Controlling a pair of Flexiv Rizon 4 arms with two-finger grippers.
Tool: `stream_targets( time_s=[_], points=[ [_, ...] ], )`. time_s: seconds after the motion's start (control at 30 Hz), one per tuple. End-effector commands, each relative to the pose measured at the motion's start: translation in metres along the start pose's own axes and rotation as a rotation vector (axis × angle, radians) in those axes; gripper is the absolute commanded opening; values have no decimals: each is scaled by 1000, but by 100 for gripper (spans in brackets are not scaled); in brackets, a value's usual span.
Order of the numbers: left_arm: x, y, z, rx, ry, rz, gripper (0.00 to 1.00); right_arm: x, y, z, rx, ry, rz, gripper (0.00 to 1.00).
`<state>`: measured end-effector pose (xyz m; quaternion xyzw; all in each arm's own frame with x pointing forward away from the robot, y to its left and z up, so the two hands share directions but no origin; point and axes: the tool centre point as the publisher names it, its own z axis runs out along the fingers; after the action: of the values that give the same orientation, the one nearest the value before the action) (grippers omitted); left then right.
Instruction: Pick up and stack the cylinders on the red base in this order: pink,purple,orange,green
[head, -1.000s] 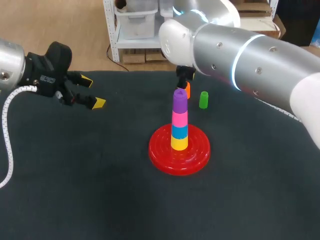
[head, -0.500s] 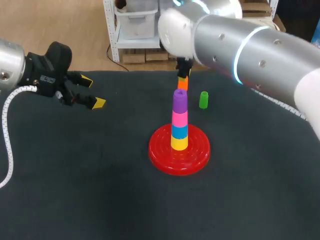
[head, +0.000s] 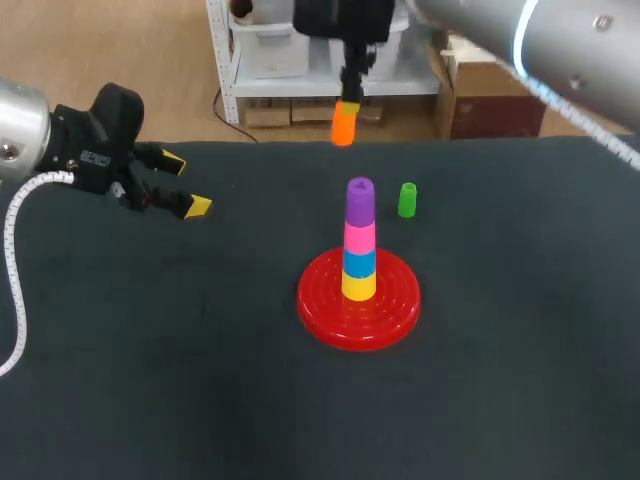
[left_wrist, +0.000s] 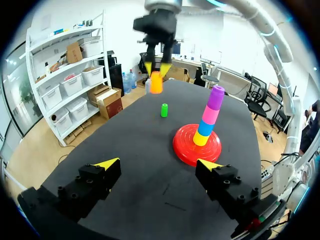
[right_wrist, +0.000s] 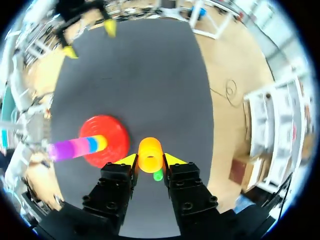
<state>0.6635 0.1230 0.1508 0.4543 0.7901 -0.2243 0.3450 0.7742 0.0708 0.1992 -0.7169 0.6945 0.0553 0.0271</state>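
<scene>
One orange cyl (head: 343, 124) clamped in R pincer (right_wrist: 150, 159), high above table (head: 200, 350).

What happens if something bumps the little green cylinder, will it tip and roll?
The green cylinder stands upright and narrow, so a bump would probably tip it. Its round side means it could then roll. It looks like small hard plastic, likely light and stiff.

No legible txt/nos. Small white label (head: 95, 158) on left tool (head: 185, 184) body: too blurred.

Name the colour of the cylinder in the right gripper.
Orange cylinder; right wrist view shows best.
</scene>
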Motion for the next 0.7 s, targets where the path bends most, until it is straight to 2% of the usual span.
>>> stream_targets(
  time_s=[0.03, 0.17, 0.33, 0.7],
  points=[
    [0, 1, 1, 1, 2, 0, 100, -8, 57, -57, 65, 28, -81, 0],
    [0, 1, 1, 1, 2, 0, 100, -11, 93, -70, 68, 33, -111, 0],
    [0, 1, 1, 1, 2, 0, 100, -11, 128, -69, 82, 63, -125, 0],
    [0, 1, 1, 1, 2, 0, 100, 5, 165, -47, 167, 56, -59, 0]
  ],
)
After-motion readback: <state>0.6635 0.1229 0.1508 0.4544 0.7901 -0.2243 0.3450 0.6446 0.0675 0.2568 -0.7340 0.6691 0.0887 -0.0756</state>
